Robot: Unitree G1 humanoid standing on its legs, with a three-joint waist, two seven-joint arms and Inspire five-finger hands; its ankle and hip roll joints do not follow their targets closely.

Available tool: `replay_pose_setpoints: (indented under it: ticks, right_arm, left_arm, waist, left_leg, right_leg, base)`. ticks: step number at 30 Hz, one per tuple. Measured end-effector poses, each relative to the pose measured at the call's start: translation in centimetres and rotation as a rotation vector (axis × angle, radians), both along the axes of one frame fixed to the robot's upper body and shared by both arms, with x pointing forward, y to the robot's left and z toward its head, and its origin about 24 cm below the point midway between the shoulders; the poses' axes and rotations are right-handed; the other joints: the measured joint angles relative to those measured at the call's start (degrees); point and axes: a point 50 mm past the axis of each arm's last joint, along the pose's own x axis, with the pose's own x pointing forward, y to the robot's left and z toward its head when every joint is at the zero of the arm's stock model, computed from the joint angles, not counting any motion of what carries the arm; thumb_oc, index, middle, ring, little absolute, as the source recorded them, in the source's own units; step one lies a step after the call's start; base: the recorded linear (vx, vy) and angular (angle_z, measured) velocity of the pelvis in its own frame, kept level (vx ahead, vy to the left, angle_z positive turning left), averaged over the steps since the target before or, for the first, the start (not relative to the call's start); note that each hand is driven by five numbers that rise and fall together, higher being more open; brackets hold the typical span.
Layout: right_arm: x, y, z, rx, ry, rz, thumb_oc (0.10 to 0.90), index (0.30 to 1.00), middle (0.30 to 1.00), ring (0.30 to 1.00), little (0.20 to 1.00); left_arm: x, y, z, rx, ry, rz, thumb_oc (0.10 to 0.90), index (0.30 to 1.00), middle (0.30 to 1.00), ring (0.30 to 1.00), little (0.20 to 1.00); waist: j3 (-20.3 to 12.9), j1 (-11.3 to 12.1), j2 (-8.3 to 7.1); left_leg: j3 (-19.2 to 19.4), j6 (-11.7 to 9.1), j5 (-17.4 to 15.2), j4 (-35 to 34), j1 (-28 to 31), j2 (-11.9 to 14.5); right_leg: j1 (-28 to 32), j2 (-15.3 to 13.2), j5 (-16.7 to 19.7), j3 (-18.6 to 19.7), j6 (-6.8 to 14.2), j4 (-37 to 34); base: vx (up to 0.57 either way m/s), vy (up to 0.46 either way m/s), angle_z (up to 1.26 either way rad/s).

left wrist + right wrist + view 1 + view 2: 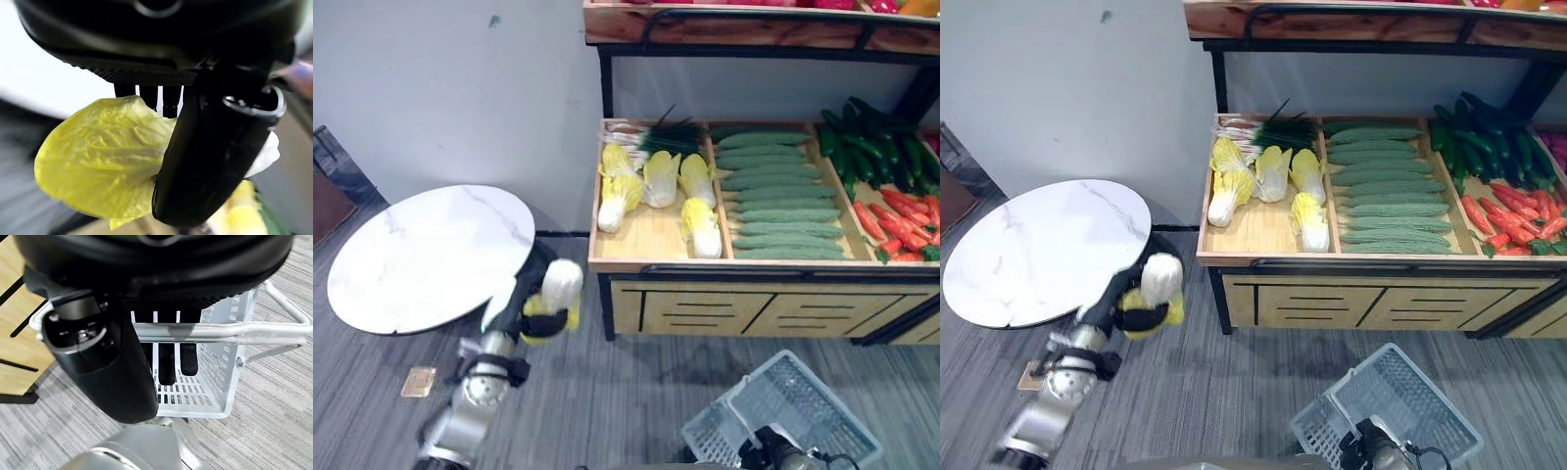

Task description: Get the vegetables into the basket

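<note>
A: In the left eye view, where is the cabbage (554,294)?
B: In the left hand (530,304), in the air between the round desk (431,255) and the vegetable shelf (764,264).

A: And the left wrist view?
B: The fingers (146,95) and thumb are clenched around the cabbage.

A: The right wrist view?
B: The right hand (117,377) grasps the handle (234,330) of the basket (215,382), above the floor.

Yellow-and-white cabbage (554,294) in dark fingers (205,161), pale grey basket (793,406), white marbled table (431,255), grey striped floor (607,392).
</note>
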Motion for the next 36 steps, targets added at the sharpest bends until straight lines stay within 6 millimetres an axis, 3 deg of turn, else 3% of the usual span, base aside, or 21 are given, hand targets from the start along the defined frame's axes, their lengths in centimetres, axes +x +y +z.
replay_pose_setpoints:
  ticks: [4, 5, 9, 12, 20, 28, 36]
  right_arm:
    - [-0.6, 0.3, -0.3, -0.008, 0.010, -0.022, 0.400, 0.300, 0.300, 0.300, 0.300]
    - [-1.2, 0.6, -0.5, -0.012, 0.013, -0.050, 0.400, 0.300, 0.300, 0.300, 0.300]
    - [-1.7, 1.4, -0.8, -0.010, 0.009, -0.083, 0.400, 0.300, 0.300, 0.300, 0.300]
    - [-1.7, 1.8, -0.9, -0.016, -0.008, -0.097, 0.400, 0.300, 0.300, 0.300, 0.300]
    - [-2.2, 1.9, -1.0, -0.030, -0.033, -0.137, 0.400, 0.300, 0.300, 0.300, 0.300]
    - [-2.0, 1.9, -0.9, -0.030, -0.045, -0.144, 0.400, 0.300, 0.300, 0.300, 0.300]
    - [-1.9, 1.5, -0.8, -0.028, -0.054, -0.172, 0.400, 0.300, 0.300, 0.300, 0.300]
  left_arm:
    - [-2.5, -1.0, -4.9, -0.065, 0.204, 0.075, 0.400, 0.300, 0.300, 0.300, 0.300]
    - [-3.5, -1.5, -6.8, -0.027, 0.305, 0.063, 0.400, 0.300, 0.300, 0.300, 0.300]
    - [-6.2, -1.7, -9.9, 0.064, 0.480, 0.009, 0.400, 0.300, 0.300, 0.300, 0.300]
    - [-9.3, -0.9, -12.4, 0.171, 0.675, 0.022, 0.400, 0.300, 0.300, 0.300, 0.300]
    - [-11.2, 0.6, -13.3, 0.248, 0.761, 0.135, 0.400, 0.300, 0.300, 0.300, 0.300]
    - [-9.3, 0.2, -13.0, 0.236, 0.716, 0.102, 0.400, 0.300, 0.300, 0.300, 0.300]
    - [-9.1, -0.5, -13.2, 0.220, 0.749, 0.013, 0.400, 0.300, 0.300, 0.300, 0.300]
  waist:
    - [-0.5, 0.3, -0.59]
    - [-0.9, 0.3, -0.95]
    - [-0.9, 0.6, -1.94]
    - [-0.8, -0.1, -2.30]
    - [-0.9, -0.7, -2.36]
    - [-0.8, -1.6, -2.27]
    - [-0.5, -3.3, -2.29]
  left_leg:
    - [-0.8, 0.1, 0.2, 0.3, 0.0, 0.0]
    - [-1.6, 0.1, 0.4, 0.3, 0.0, 0.1]
    - [-2.6, 0.0, 0.4, 0.0, -0.3, 0.4]
    - [-2.5, 0.3, 0.0, 0.0, -0.2, 0.4]
    - [-0.8, 0.3, -0.1, 0.3, 0.2, 0.1]
    - [0.3, 0.4, -0.5, 0.2, 0.8, -0.2]
    - [2.4, 0.7, -1.0, 0.3, 1.0, -1.1]
  right_leg:
    - [0.8, 0.0, -0.1, -1.0, 0.1, 0.0]
    - [1.3, 0.0, -0.4, -1.9, 0.0, 0.0]
    - [1.6, 0.3, -0.7, -2.7, -0.1, 0.0]
    - [1.4, 0.3, -1.2, -2.5, 0.4, 0.0]
    - [0.9, 0.1, -0.7, -1.0, -0.1, 0.0]
    - [0.6, 0.0, -0.7, 0.3, 0.1, 0.0]
    - [-0.6, -0.4, -0.3, 2.3, 0.5, 0.1]
  base:
    - [-0.07, -0.045, 0.13]
    - [-0.05, -0.023, 0.28]
    - [-0.06, 0.009, 0.13]
    - [-0.03, 0.027, -0.02]
    - [-0.01, 0.036, -0.10]
    - [0.00, 0.036, -0.08]
    - [-0.02, 0.065, -0.12]
